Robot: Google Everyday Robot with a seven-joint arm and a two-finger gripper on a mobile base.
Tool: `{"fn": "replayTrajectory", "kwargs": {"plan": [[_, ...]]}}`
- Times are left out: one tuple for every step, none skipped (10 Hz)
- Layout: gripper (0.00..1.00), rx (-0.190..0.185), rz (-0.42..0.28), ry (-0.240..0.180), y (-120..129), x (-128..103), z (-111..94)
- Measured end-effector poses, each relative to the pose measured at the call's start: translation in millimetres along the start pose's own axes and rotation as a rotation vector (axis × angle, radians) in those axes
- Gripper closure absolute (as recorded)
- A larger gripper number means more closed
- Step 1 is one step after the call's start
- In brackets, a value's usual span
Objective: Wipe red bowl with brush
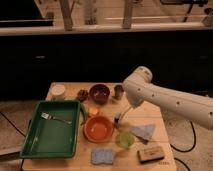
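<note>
The red bowl sits on the wooden table, right of the green tray. The brush is a pale stick slanting down to the left, with its dark tip at the bowl's upper right rim. My gripper is at the end of the white arm that reaches in from the right. It sits just above and right of the bowl, shut on the upper end of the brush. The arm hides most of the gripper.
A green tray holds a fork. At the back stand a white cup, a maroon bowl and a metal cup. In front lie a green cup, grey-blue cloth, blue sponge and brown block.
</note>
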Motion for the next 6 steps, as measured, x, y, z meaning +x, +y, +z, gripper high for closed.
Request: {"fn": "replayTrajectory", "kwargs": {"plan": [[0.97,0.008,-0.004,-0.002,0,6,-7],[0.97,0.016,-0.008,-0.010,0,7,-12],[0.97,0.025,-0.015,-0.013,0,8,-17],[0.97,0.040,-0.033,-0.032,-3,6,-24],[0.97,0.050,-0.055,-0.050,-4,2,-31],[0.97,0.058,-0.079,-0.066,-4,-4,-36]]}}
